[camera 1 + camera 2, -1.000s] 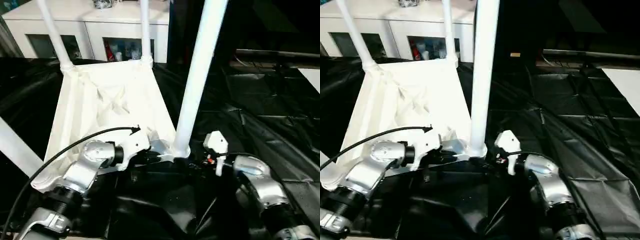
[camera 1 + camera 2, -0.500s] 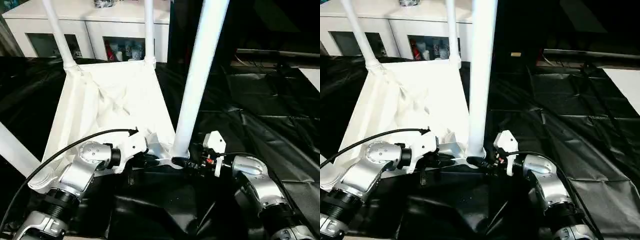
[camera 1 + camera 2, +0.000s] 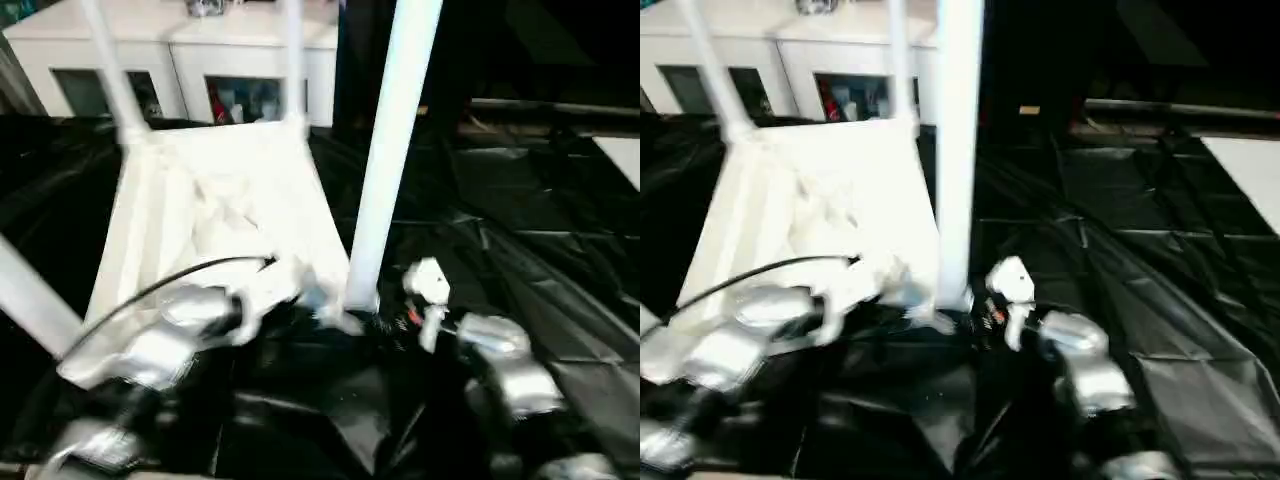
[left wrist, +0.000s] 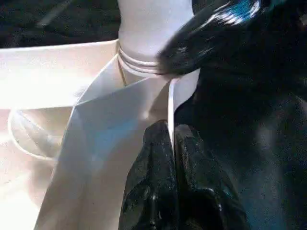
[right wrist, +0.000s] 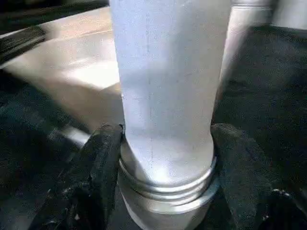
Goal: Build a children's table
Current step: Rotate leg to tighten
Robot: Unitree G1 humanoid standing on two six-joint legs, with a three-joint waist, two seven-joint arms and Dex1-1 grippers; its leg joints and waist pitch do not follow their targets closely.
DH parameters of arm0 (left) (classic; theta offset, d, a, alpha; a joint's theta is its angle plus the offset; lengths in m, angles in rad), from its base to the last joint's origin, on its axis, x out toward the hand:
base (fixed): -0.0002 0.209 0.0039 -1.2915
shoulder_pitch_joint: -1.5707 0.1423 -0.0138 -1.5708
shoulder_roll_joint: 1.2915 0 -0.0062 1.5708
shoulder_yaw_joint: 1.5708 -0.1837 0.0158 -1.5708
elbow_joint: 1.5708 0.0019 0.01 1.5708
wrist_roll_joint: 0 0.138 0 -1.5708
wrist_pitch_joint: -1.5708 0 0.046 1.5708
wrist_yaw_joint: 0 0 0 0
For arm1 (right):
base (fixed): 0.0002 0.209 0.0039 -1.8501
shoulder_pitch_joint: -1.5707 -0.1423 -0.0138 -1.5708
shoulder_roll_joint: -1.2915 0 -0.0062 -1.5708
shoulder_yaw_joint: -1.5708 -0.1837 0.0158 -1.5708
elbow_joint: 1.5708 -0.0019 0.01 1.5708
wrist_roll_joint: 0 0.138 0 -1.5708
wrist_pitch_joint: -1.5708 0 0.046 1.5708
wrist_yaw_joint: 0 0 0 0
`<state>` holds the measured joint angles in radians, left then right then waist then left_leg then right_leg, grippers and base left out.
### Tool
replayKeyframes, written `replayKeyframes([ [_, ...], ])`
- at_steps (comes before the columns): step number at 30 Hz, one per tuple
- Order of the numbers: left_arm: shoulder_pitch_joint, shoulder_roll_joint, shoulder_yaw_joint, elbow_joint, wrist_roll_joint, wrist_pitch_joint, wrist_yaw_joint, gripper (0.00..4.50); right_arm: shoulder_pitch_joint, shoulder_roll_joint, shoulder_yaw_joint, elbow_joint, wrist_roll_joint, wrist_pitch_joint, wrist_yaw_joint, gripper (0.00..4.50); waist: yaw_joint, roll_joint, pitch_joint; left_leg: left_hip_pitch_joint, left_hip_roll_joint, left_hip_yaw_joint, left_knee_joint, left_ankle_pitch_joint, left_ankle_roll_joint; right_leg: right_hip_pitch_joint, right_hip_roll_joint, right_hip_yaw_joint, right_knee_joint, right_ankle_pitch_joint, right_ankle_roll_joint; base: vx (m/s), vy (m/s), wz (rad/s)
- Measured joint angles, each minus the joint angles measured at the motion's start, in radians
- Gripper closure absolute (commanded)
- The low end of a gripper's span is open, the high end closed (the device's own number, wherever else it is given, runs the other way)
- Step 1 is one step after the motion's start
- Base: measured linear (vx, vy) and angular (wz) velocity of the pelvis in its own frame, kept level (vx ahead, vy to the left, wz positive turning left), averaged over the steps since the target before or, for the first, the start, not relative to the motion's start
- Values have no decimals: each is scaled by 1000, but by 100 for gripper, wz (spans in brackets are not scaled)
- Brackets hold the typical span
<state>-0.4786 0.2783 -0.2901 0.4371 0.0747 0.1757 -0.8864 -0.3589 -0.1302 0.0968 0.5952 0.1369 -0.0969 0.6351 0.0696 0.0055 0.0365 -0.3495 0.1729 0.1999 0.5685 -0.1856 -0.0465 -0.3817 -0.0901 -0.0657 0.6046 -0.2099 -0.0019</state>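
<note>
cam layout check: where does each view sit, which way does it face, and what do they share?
Left eye view: head camera, looking forward and down at the upturned tabletop with legs standing up; both silver forearms at the bottom.
Right eye view: same scene, a little to the side.
Left wrist view: along the left gripper, shut on the tabletop's thin edge.
Right wrist view: along the right gripper, fingers either side of the near leg at its base.
Shared: that near leg's socket corner.

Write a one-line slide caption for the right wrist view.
Right gripper closed around the base of a white table leg where it enters the corner socket of the upturned tabletop.
</note>
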Motion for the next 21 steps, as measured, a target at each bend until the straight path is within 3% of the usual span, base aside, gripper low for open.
replayKeyframes([
  [4,-59,-109,7,88,40,41,172,450,-65,98,-50,88,-23,10,-263,194,-10,6,-3,0,-1,0,0,0,0,0,0,1,0,0,1,0,0,0],
  [6,-82,-150,6,122,51,57,236,450,-94,118,-50,119,-52,10,-365,194,-11,9,-5,-1,-1,0,0,0,0,0,-1,1,-1,0,1,0,0,0],
  [11,-106,-178,1,169,72,40,287,450,-139,152,-52,170,-79,8,-479,194,-10,13,-7,-1,-1,0,-1,0,0,0,-1,0,-1,1,1,0,0,0],
  [12,-106,-179,0,169,75,38,288,450,-142,154,-54,174,-79,7,-480,194,-10,13,-7,-1,-1,-1,-1,0,0,0,-1,0,-1,1,1,0,0,0],
  [15,-99,-171,-1,154,76,36,264,450,-128,148,-70,171,-69,-25,-422,124,-9,12,-7,-2,-1,-1,-1,0,0,0,-1,0,-1,3,-2,0,0,0],
  [21,-65,-131,-11,100,74,5,204,450,-54,109,-62,99,-47,-63,-275,79,-6,13,-7,-3,0,-1,-4,0,0,-1,0,-1,-2,3,-1,0,0,0],
])
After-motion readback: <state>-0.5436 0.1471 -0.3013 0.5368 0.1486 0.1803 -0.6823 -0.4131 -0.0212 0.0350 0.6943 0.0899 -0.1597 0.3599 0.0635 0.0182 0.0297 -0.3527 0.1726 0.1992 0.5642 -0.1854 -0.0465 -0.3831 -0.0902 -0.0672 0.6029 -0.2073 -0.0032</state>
